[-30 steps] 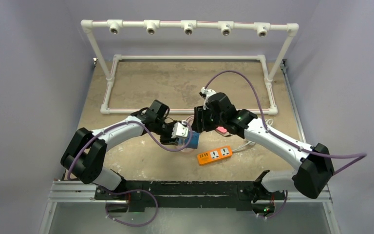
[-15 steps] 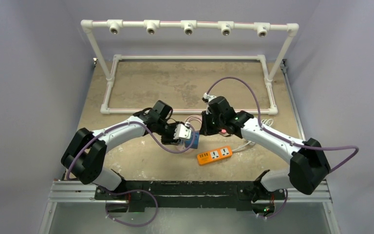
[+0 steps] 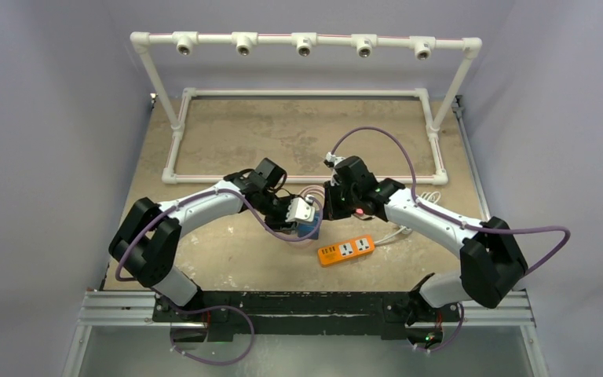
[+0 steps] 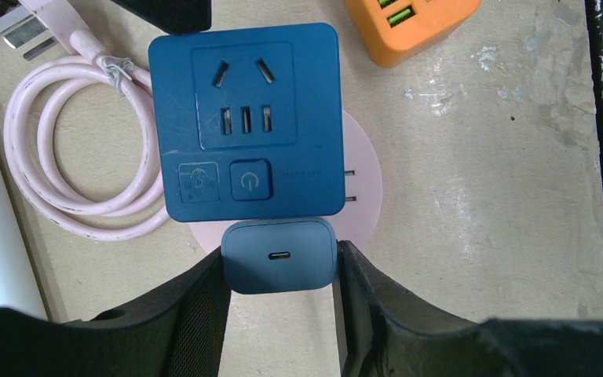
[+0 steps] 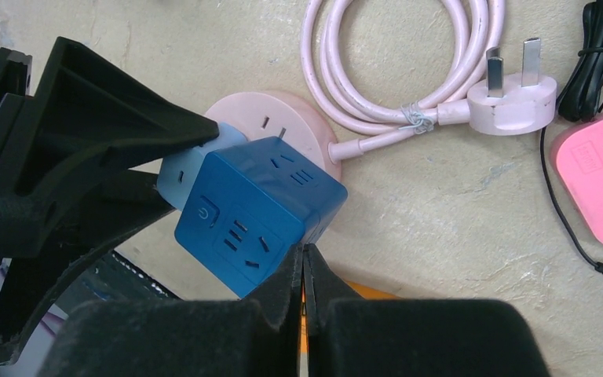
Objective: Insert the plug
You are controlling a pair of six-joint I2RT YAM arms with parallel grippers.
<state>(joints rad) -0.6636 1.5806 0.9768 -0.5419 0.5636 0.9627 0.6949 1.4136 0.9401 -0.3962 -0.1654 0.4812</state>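
- Nearest the arm bases, an orange power strip [image 3: 345,250] lies flat on the table [image 3: 228,259], untouched and just apart from both grippers.
- Just beyond it, the left gripper [image 4: 280,261] is clamped on a small grey-blue charger [image 4: 279,256]. One of its fingers [image 4: 200,314] presses each side, and the USB-C port faces the wrist camera.
- The charger's far end points down beside a side face of the blue cube socket [image 4: 245,129]. Its prongs are hidden, so how deep they sit cannot be told.
- The cube rests on a round pink socket base [image 4: 363,184], which shows beneath its right edge.
- The right gripper [image 5: 302,263] is clenched tight with nothing between its fingers. Its tips are at the cube's lower edge, on a different side from the charger, and contact looks likely but is not certain.
- Beyond the cube, the base's pink cable [image 5: 377,71] lies coiled and tied, ending in a three-pin plug [image 5: 510,98] that is loose on the table.
- Farthest back stands the white PVC frame [image 3: 306,93].
- Judged step: the charger is being seated in the pink base's socket, and the closed right fingers appear to brace the cube.
- The next move calls for a straight push along the prongs while the cube is kept from sliding or tipping off the pink base. The left grip should be released only once the charger sits flush.
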